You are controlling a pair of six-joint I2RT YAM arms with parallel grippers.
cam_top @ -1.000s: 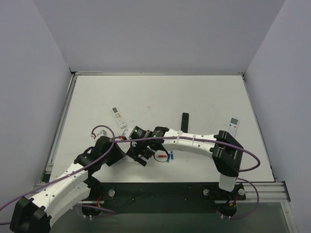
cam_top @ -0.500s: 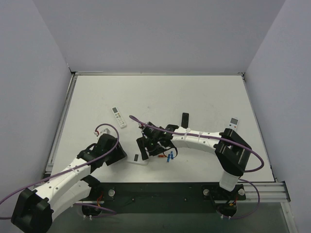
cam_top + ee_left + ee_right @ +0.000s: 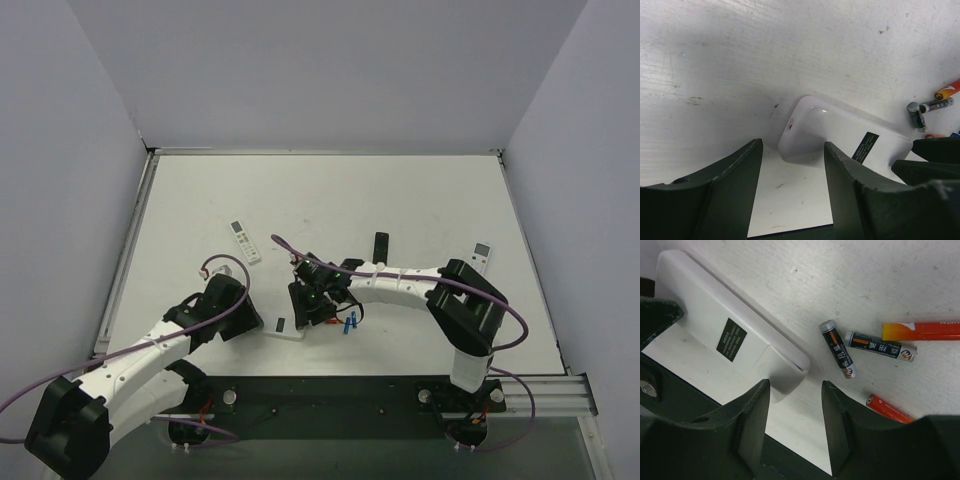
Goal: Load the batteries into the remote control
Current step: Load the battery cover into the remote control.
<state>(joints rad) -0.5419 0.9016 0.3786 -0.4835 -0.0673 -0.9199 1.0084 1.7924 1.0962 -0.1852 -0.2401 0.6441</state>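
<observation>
The white bench [image 3: 420,200] carries everything. The left arm [image 3: 150,350] and right arm [image 3: 400,285] meet over its front-left part. Between them the remote control [image 3: 832,132] lies flat, plain back up with its dark label showing. The left hand [image 3: 792,150] is spread, its fingers [image 3: 730,190] standing either side of one rounded end. The right hand [image 3: 795,387] is also spread and straddles the opposite end, where a faint seam and round dimple suggest the battery cover, which looks shut. Just beside that end lie the batteries [image 3: 880,346], loose and apart from the remote: two dark grey, one orange, one red. The step in hand seems to be steadying the remote so the cover can come off. To do it well, one hand should close squarely across the long edges, clear of the cover, while the other pushes along the seam rather than downward. Otherwise the smooth shell will probably skid, and a nudged battery will roll. Whether any finger touches the shell cannot be told. The button face is hidden underneath, a finger cuts off the red battery, and polarity marks are too small to read.
</observation>
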